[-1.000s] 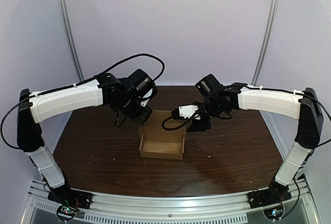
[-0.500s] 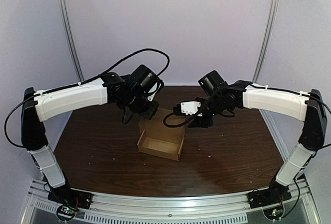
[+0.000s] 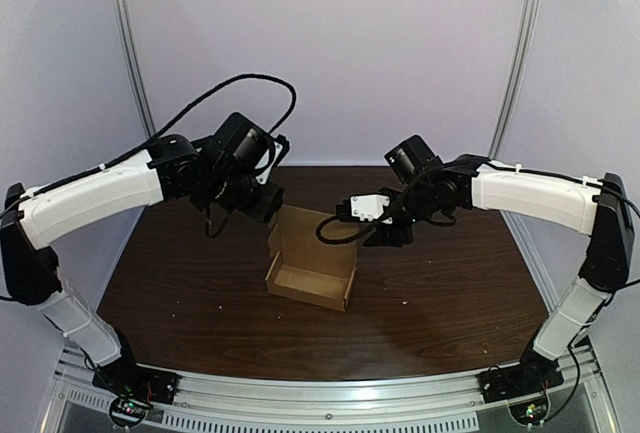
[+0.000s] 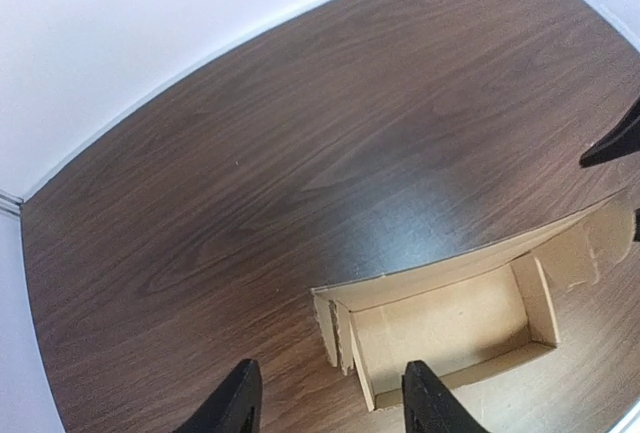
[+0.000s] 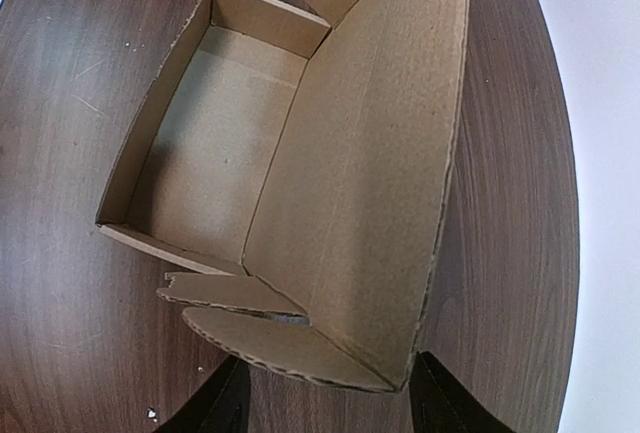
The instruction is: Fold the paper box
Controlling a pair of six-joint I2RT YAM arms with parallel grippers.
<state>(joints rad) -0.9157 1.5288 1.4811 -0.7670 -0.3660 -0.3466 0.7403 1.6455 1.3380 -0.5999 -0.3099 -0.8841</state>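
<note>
Since half a second ago your left arm has swung back toward its own side, and the left gripper [image 4: 330, 411] has come away from the far left corner of the paper box [image 3: 312, 275]. The right arm and the box sit where they were.

The left gripper hangs above the dark wooden worktop [image 3: 180, 273] with its fingers spread wide and nothing between them. In its wrist view the left end of the box shows just past the fingertips. The narrow side tabs [image 4: 335, 333] at that corner stand free.

The box rests near the middle of the worktop with its shallow tray facing up. Its tall lid panel [image 5: 370, 153] rises from the far long side of the tray and leans a little outward.

Your right gripper [image 5: 330, 405] is also wide open and holds nothing. It sits at the right end of the box, close to the lid panel. The rounded end flap [image 5: 290, 348] of that panel lies just ahead of the fingertips and falls between them in the wrist view. You cannot tell from these views whether either finger touches the card.

A few pale crumbs [image 3: 403, 302] lie on the worktop, to the right of the box and nearer the arm bases.
</note>
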